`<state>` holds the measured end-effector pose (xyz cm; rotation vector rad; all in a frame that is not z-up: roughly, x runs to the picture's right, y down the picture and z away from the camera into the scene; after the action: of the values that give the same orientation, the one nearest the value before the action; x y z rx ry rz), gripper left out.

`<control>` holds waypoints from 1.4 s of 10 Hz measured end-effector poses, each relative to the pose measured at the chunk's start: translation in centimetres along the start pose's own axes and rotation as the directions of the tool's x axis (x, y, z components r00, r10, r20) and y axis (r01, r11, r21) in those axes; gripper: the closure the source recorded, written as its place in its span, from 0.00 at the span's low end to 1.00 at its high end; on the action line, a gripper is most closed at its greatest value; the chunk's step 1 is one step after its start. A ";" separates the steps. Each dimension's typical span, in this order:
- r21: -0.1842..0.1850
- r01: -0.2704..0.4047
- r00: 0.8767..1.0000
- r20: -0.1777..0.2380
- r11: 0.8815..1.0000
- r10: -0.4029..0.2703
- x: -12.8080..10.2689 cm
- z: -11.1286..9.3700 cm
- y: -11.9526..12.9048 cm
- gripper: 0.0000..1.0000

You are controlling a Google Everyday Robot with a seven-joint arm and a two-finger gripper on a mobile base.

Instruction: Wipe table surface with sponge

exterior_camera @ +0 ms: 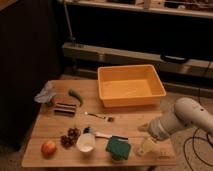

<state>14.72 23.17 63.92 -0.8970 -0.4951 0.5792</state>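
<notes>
The sponge (118, 146), a flat pad with a dark teal-green top, lies on the light brown wooden table surface (125, 120) near its front edge, just right of a white bowl (86, 142). My gripper (148, 146), on the white arm (185, 119) coming in from the right, hangs low over the table's front right corner. It is just to the right of the sponge and apart from it.
An orange-yellow tub (131, 86) stands at the back right. An apple (48, 148) and grapes (70, 137) lie front left. A green pepper (76, 96), a dark bar (65, 108) and a grey cloth (46, 93) lie back left. A small utensil (100, 117) lies mid-table.
</notes>
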 end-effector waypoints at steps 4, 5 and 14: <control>0.011 0.073 0.997 -0.033 0.997 -0.073 -4.4 0.7 2.9 0.20; 0.015 0.057 0.997 -0.047 0.998 -0.056 -5.1 1.6 2.5 0.20; 0.106 -0.014 0.994 -0.105 0.994 0.026 -4.1 6.6 1.7 0.20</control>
<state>7.14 25.14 65.42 -0.8288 -0.3567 0.5674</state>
